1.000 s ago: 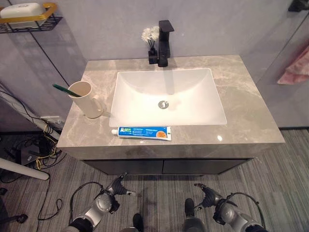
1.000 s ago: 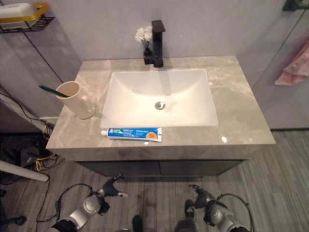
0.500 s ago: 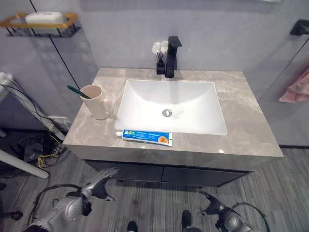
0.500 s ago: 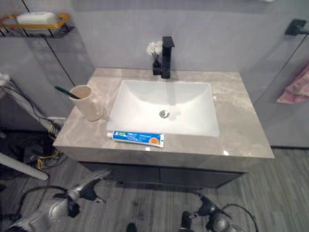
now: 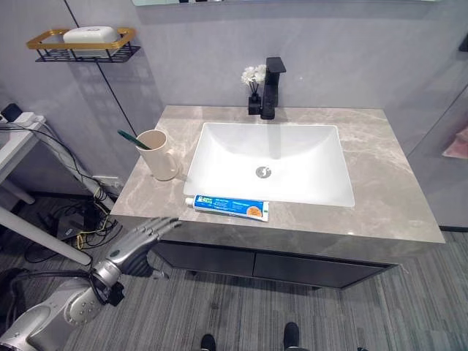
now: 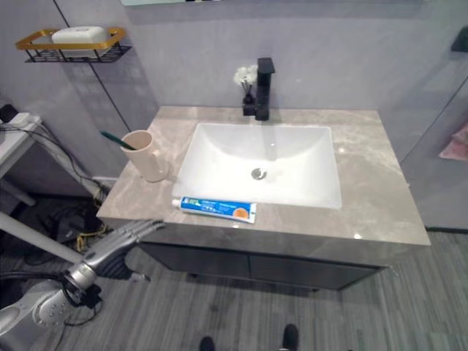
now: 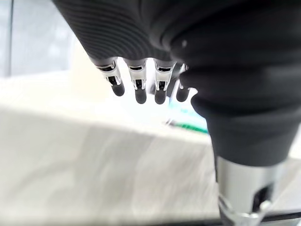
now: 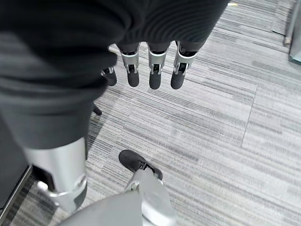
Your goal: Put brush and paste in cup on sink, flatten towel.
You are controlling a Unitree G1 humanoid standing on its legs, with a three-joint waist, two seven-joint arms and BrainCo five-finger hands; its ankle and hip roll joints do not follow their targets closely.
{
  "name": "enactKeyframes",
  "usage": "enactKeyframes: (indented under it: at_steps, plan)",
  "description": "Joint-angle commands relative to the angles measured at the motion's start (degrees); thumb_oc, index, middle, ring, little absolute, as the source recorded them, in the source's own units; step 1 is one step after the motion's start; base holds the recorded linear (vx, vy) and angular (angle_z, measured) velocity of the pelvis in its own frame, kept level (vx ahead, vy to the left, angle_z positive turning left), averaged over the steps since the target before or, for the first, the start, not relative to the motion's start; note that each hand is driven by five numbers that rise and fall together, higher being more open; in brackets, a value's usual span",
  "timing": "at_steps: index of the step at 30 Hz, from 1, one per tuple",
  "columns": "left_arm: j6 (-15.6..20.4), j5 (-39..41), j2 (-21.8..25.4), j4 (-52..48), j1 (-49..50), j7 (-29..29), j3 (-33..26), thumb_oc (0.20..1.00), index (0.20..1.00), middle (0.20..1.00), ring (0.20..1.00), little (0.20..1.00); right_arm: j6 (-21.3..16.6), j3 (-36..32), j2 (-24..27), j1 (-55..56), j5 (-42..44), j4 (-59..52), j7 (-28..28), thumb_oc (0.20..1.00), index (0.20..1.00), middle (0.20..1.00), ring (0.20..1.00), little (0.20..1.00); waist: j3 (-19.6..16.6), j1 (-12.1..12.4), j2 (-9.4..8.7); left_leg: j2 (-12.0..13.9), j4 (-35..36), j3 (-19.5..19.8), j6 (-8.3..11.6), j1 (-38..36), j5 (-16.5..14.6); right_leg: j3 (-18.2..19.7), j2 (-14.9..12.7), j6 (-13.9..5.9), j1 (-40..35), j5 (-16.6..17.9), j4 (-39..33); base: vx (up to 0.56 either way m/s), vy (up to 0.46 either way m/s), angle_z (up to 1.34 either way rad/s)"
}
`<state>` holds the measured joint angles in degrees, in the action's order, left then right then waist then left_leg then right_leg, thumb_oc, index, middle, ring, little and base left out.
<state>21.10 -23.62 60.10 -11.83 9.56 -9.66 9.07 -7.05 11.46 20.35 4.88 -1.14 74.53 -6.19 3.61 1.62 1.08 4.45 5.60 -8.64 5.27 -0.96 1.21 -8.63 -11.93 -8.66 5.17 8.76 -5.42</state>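
Directly ahead stands a grey marble counter [image 5: 380,168] with a white rectangular sink [image 5: 270,164] set into it. A cream cup [image 5: 160,153] stands on the counter left of the sink, with a dark green brush [image 5: 131,139] leaning out of its mouth toward the left. The paste [image 5: 227,208], a blue and white tube, lies flat on the counter's front strip, just in front of the sink and well apart from the cup. A black faucet [image 5: 270,89] rises at the back edge, with a small vase of white flowers [image 5: 253,77] beside it. A pink towel [image 5: 456,143] hangs at the far right wall. High on the left wall, a gold-rimmed shelf [image 5: 80,44] carries a white soap [image 5: 89,35].

The left hand [image 5: 134,246] reaches up toward the counter's front left edge, its fingers [image 7: 136,84] straight and spread, holding nothing. The right hand [image 8: 141,42] hangs low over the striped floor [image 8: 225,113], fingers loosely extended and empty.
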Motion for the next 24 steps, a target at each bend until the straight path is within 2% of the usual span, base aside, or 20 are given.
enactKeyframes:
  at_steps: [1,2,9,15,18,24]
  plan:
    - [1.3,1.3,-0.2,-2.5,-5.1,-3.2,-1.8,1.000,1.000,1.000,1.000,1.000,0.3,3.1,-1.8,-3.6,0.8,-0.3,0.6,1.000,1.000,1.000,1.000,1.000,0.3,-1.6,-2.05,2.7,-0.6,-1.2,1.54,0.2,-0.3,3.9,-4.8,-4.94,0.4,2.9,0.4,0.01,-0.007,-0.10]
    - [1.2,3.1,-1.6,-1.3,-7.3,-3.4,-0.9,1.000,1.000,1.000,1.000,1.000,0.1,4.1,-2.0,-3.6,0.3,-1.2,1.0,1.000,1.000,1.000,1.000,1.000,0.1,-2.5,-2.04,2.7,-0.6,-1.8,1.55,-0.2,-0.6,4.6,-4.7,-4.90,0.7,2.9,0.4,0.01,-0.001,-0.12]
    - [-0.7,9.8,-8.7,7.5,-11.7,-2.9,1.4,1.000,1.000,1.000,1.000,1.000,-0.4,4.5,-1.9,-4.3,1.3,-3.9,1.8,1.000,1.000,1.000,1.000,1.000,-0.5,-4.1,-1.48,2.8,-0.6,-3.5,1.34,-1.5,-1.0,7.3,-4.1,-4.94,1.5,3.2,0.4,0.01,0.007,-0.21]
    - [-1.6,11.4,-9.7,12.0,-14.4,-1.1,3.1,1.000,1.000,1.000,1.000,1.000,-0.3,4.7,-1.3,-4.3,0.5,-4.1,2.2,1.000,1.000,1.000,1.000,1.000,-0.8,-4.8,-1.14,2.7,-0.6,-4.5,1.18,-2.4,-1.4,8.5,-3.9,-5.06,1.8,3.4,0.4,0.02,0.010,-0.14]
    - [-2.7,13.8,-12.2,18.0,-15.9,0.0,3.5,1.000,1.000,1.000,1.000,1.000,-0.5,3.9,-1.1,-3.8,0.5,-3.9,2.8,1.000,1.000,1.000,1.000,1.000,-1.2,-5.8,-0.99,2.7,-0.6,-5.0,1.12,-2.9,-1.6,9.0,-3.8,-5.02,1.8,3.5,0.4,0.00,0.004,-0.02]
    - [-3.7,15.1,-14.6,21.5,-16.6,0.3,2.7,1.000,1.000,1.000,1.000,1.000,-0.7,3.8,-1.0,-3.6,-0.3,-3.8,3.1,1.000,1.000,1.000,1.000,1.000,-1.1,-6.1,-1.15,2.7,-0.6,-5.2,1.07,-2.8,-1.6,9.3,-3.7,-5.08,2.1,3.8,0.4,0.00,0.005,-0.10]
